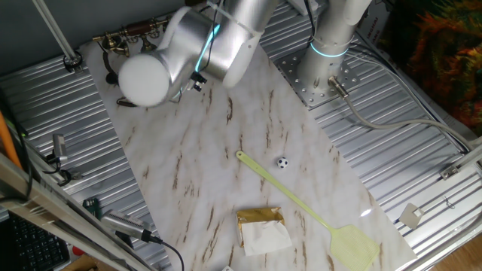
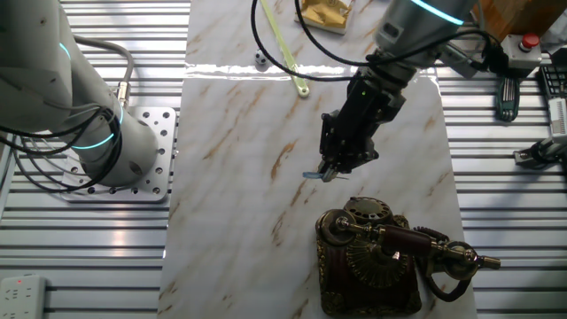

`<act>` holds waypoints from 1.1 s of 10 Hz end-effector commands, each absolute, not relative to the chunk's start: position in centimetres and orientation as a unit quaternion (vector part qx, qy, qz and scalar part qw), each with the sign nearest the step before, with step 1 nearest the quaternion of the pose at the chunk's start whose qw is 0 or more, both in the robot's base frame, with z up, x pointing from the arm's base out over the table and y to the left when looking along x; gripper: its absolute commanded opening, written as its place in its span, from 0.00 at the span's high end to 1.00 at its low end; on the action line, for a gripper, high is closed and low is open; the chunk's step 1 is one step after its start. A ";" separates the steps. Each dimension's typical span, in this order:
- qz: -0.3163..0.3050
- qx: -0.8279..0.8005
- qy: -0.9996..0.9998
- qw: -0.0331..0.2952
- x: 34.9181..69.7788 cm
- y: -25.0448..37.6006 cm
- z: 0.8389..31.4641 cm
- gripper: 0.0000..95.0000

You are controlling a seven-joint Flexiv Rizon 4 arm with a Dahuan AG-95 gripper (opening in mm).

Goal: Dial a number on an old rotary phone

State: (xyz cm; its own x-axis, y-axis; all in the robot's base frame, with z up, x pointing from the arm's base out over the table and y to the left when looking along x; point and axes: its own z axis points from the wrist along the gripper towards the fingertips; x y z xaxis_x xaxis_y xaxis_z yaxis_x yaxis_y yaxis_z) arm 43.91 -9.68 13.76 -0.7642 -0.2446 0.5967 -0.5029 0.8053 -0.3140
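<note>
Old rotary phone [image 2: 372,261] low and right of centre in the other fixed view, on the marble surface [image 2: 239,177]; handset [image 2: 403,241] across the cradle, round dial [image 2: 366,213] at the upper edge of the base, partly covered by the handset. In one fixed view only its red-brown handset grip and brass parts visible at upper left [image 1: 124,36], rest hidden behind the arm. Claw [image 2: 326,173] just above and left of the dial, apart from it, not yet touching; fingers seemingly close together, but too small and blurred to tell for sure. Best now, by judgement: come down slowly with one fingertip into a single dial hole, away from the handset, then turn along the circle, not straight, with light downward pressure only. Risk: small phone sliding or tipping on smooth marble, fingertip slipping out of the hole. Yellow swatter [image 1: 309,211], small ball [image 1: 282,162] and packet [image 1: 262,229] well apart, no obstacle.
</note>
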 end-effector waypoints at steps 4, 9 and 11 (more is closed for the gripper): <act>0.254 0.212 -0.900 0.284 43.7 -9.9 13.9 1.00; 0.264 0.216 -0.894 0.290 43.8 -10.2 14.2 1.00; 0.273 0.221 -0.889 0.295 44.1 -10.5 14.5 1.00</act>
State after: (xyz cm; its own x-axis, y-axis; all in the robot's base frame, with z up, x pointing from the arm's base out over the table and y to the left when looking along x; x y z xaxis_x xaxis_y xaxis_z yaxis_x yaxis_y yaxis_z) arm 44.02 -10.59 14.56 -0.7278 -0.2329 0.6451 -0.5556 0.7517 -0.3554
